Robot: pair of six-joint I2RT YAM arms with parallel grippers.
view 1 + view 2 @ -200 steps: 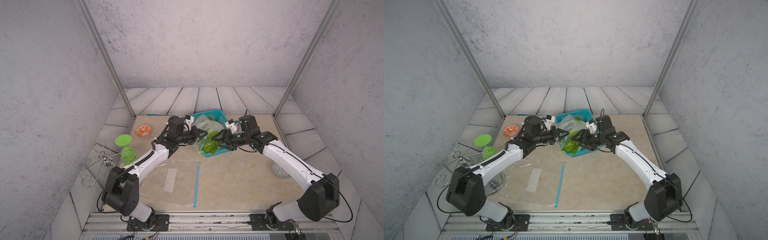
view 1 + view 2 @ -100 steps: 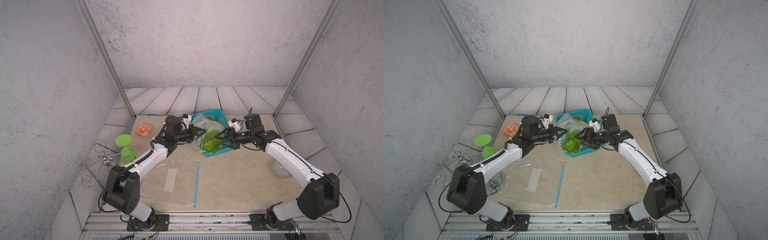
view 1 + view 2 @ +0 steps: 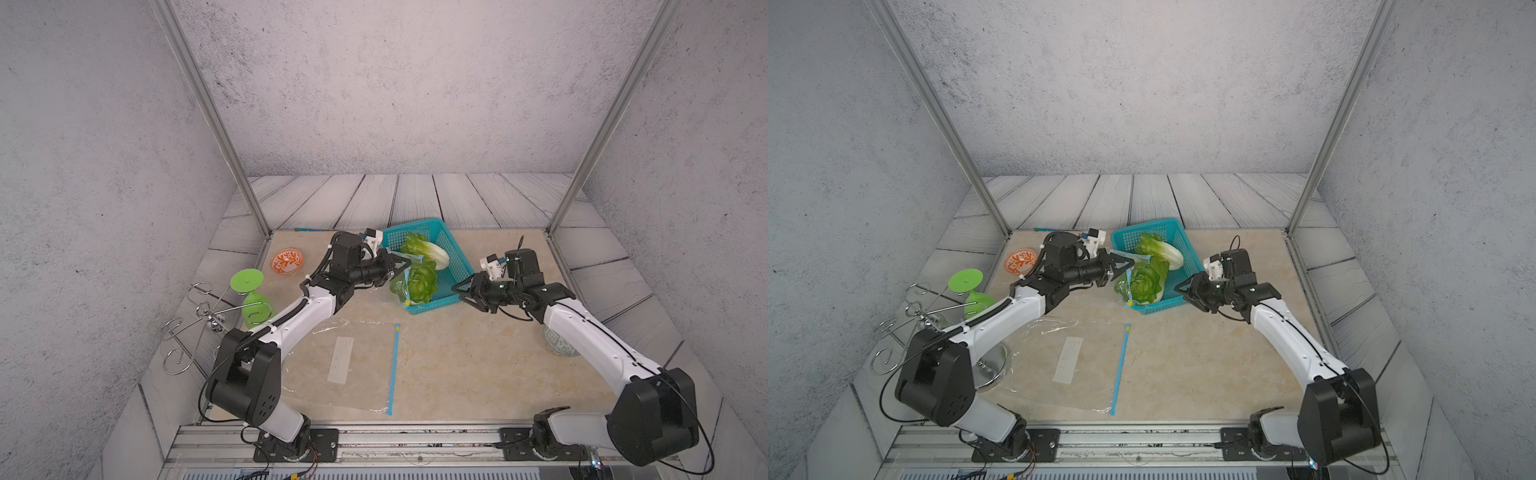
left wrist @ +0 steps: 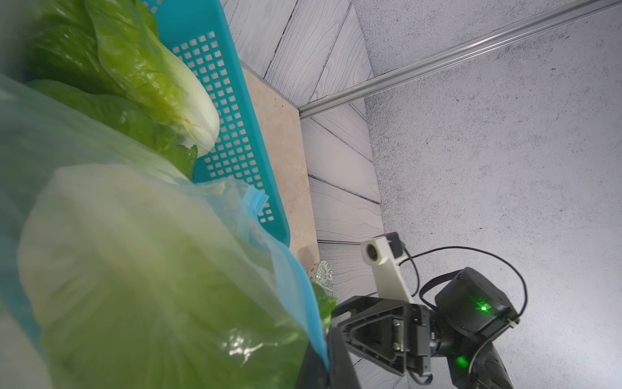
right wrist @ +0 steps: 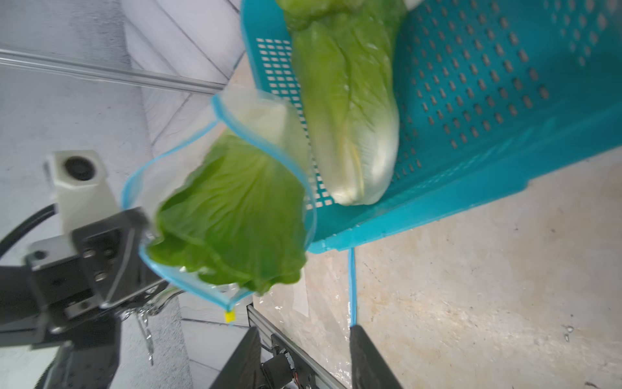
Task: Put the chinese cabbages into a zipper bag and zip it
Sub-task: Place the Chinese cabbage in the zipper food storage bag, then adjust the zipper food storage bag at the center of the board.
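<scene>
**At the basket's near edge: one cabbage bagged, zip open**

Nearest the robot's base, a second zipper bag (image 3: 345,361) lies flat and empty on the table (image 3: 478,365). Beyond it, the left gripper (image 3: 403,265) is clamped on the rim of the zipper bag (image 5: 141,175), holding it against the teal basket (image 3: 455,253). A bagged cabbage (image 3: 422,282) sits inside, its leaves poking from the unsealed mouth. The right gripper (image 3: 459,291) hovers just beside the basket, jaws partly apart and empty. Farther back, at least one loose cabbage (image 3: 428,249) lies in the basket. Bagging looks part done; the remaining cabbage and the zipping are left.
</scene>
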